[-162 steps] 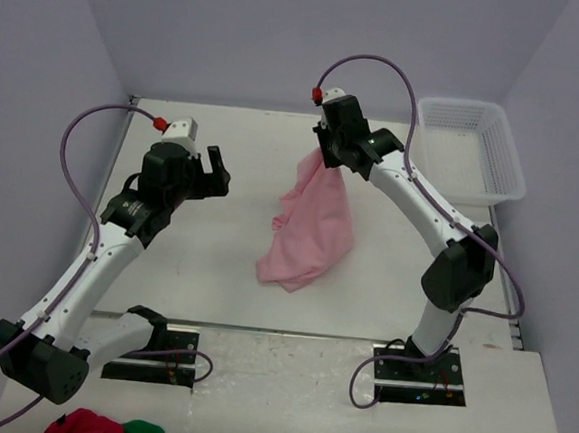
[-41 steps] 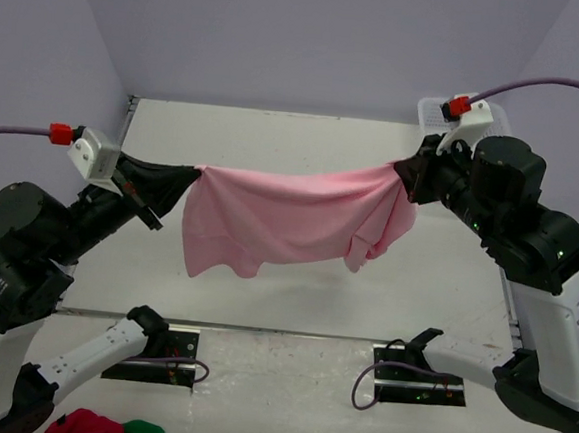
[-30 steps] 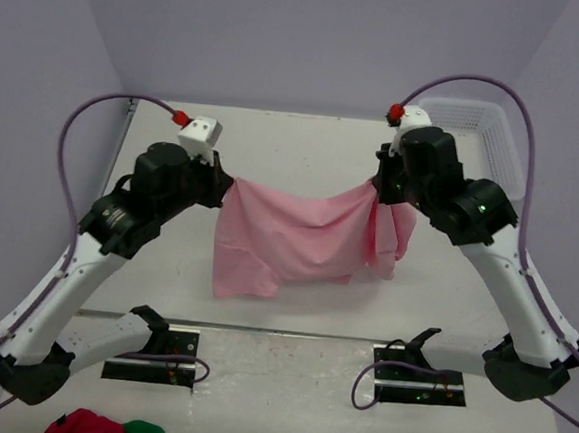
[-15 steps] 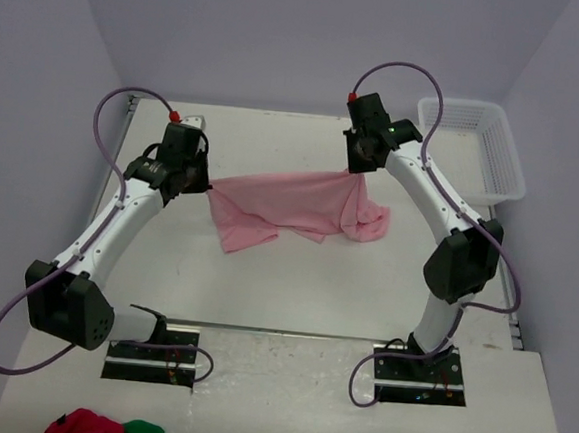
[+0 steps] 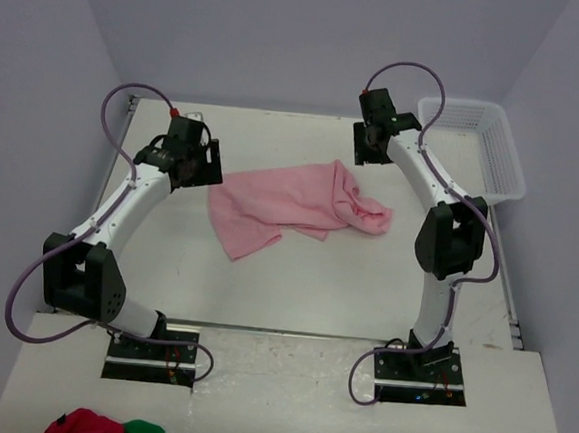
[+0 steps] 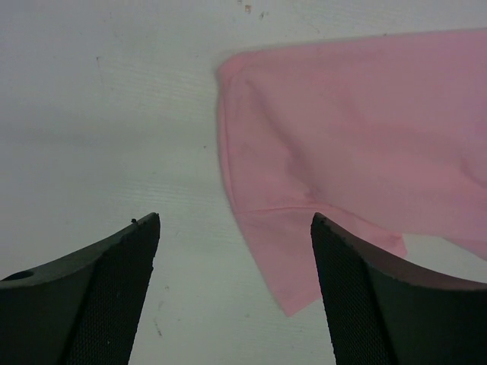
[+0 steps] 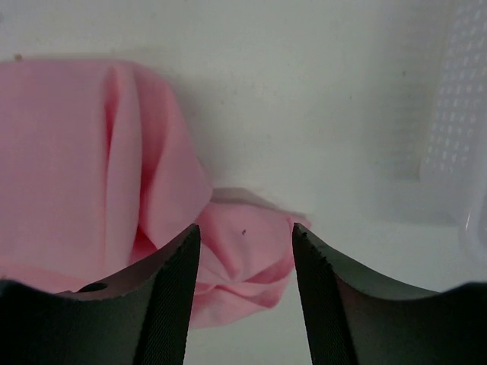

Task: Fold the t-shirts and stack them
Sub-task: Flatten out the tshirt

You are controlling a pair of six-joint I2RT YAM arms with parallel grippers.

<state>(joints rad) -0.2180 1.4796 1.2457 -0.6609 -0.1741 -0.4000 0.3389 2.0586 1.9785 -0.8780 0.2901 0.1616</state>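
1. You can read no writing, brand, number or sign in any of the three views.
2. The pink t-shirt (image 5: 290, 205), lying crumpled on the white table (image 5: 294, 287), shows you only plain cloth.

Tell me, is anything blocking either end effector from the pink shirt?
Nothing visible does. The pink t-shirt lies on the table; the left end effector, open, hangs at one edge, and the right end effector, open, hangs over its bunched end.
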